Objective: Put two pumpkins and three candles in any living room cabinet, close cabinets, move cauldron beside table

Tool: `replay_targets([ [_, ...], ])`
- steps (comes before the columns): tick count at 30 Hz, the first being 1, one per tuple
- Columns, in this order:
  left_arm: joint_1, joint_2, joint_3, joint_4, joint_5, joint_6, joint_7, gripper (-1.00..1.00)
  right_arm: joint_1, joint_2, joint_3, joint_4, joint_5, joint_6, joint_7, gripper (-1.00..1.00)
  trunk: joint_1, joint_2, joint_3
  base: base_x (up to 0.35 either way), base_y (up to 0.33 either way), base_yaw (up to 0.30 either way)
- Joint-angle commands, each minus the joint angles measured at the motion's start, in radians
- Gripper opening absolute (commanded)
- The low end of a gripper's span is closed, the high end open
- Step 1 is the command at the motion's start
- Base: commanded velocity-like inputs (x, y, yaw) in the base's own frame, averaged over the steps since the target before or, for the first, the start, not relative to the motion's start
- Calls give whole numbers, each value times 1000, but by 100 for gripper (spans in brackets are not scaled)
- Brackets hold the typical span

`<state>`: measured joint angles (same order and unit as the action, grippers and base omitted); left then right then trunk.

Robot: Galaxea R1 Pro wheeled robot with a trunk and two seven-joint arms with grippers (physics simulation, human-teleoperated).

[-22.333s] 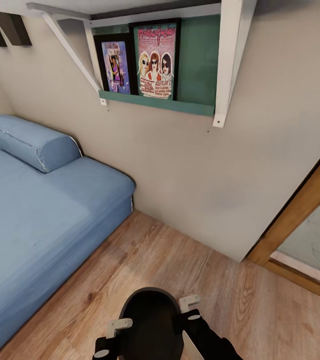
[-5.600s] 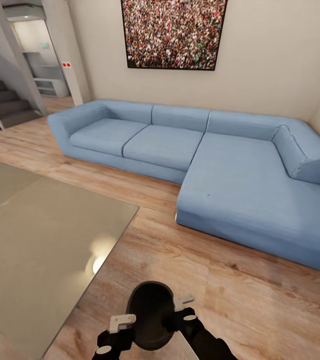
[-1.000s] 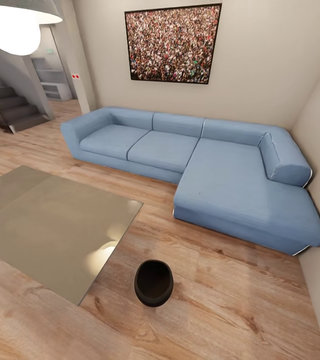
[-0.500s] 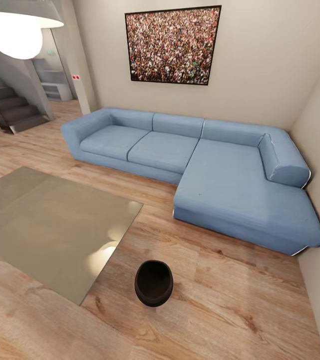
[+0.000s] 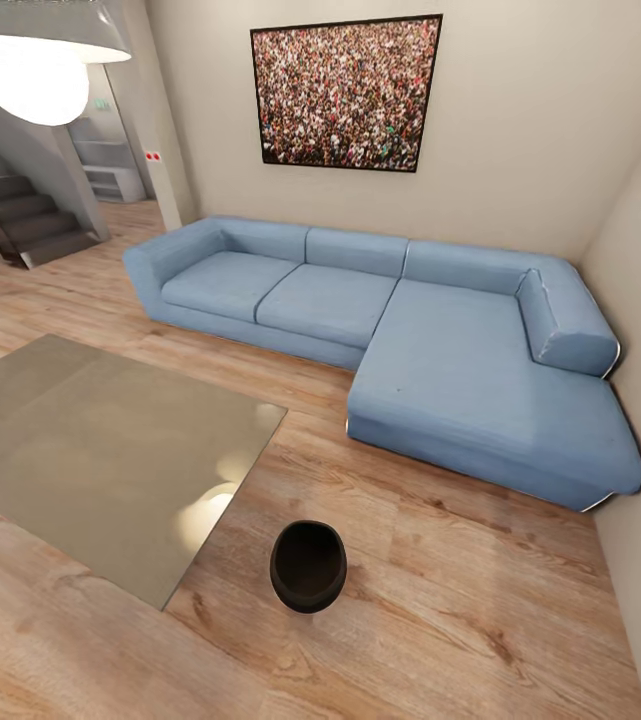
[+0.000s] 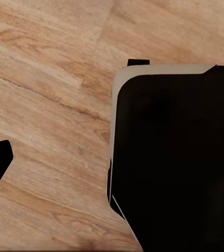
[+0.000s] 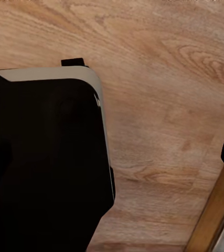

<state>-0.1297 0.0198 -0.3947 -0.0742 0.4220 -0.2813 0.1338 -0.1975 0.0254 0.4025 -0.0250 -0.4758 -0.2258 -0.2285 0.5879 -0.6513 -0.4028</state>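
Looking along each wrist camera, I see wood floor (image 6: 43,68) and the robot's dark body, with too little of either tool in the picture to tell whether its fingers are spread or pressed together. Farther out in the head view, the cauldron (image 5: 308,566) stands upright on the floor just beside the near corner of the worktop (image 5: 90,450), apart from it. I judge that placement already met.

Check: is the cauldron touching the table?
Apart. The head view shows a strip of wood floor between the cauldron and the table corner nearest it.
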Motion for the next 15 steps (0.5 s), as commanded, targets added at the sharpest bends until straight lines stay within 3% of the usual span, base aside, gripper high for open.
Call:
replay_targets([
  [1,2,0,-9,0,6,-1,4,100,0,1,9,0,-9,-5,-3,100,-4,6,2,0,0,0],
  [15,13,-1,-9,1,2,10,6,100,10,6,10,0,-9,-7,-3,100,-57,104,46,0,0,0],
])
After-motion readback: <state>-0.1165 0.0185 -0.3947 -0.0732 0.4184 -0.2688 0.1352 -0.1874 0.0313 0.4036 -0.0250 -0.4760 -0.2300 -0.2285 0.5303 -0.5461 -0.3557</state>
